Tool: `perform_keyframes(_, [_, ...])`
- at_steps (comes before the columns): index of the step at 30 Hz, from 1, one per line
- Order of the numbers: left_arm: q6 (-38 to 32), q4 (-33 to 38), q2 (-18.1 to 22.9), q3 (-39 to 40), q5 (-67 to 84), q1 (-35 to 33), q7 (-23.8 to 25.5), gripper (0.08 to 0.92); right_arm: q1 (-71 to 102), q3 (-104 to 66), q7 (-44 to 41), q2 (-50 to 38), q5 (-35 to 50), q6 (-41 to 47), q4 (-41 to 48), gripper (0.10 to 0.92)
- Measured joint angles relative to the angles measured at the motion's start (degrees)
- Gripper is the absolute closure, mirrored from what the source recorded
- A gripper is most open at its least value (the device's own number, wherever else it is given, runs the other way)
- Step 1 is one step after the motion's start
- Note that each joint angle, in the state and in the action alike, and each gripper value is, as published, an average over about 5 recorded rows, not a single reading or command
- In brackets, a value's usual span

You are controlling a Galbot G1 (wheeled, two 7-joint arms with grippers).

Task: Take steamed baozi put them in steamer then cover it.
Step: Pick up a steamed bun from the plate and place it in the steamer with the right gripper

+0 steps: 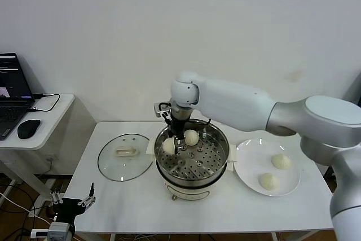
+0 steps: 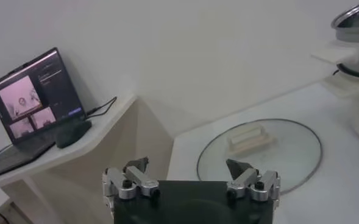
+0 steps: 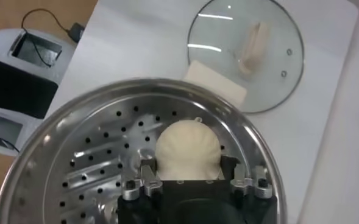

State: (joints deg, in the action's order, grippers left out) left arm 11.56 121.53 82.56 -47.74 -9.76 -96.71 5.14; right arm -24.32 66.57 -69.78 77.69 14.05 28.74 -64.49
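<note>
The right gripper hangs over the steamer, its jaws partly closed around one steamed baozi above the perforated tray; the right wrist view shows this grip. The head view alone shows another baozi inside the steamer and two on the white plate beside it. The glass cover lies on the surface on the steamer's other side. The left gripper waits higher than the surface, near its front-left corner, jaws wide open and empty.

Left gripper open, raised by table's front-left corner; glass cover flat beyond; laptop and mouse on side desk.
</note>
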Motion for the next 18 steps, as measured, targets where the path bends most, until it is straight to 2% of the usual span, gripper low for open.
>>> perform_keyframes(11, [0.0, -0.3, 0.42, 0.4, -0.1, 0.09, -0.02, 0.177, 1.96, -0.36, 0.85, 0.44, -0.81, 0.64, 0.53, 0.369])
perform_keyframes(18, [0.01, -0.34, 0.58, 0.42, -0.26, 0.04, -0.01, 0.177, 1.78, -1.39, 1.23, -0.64, -0.16, 1.03, -0.59, 0.221])
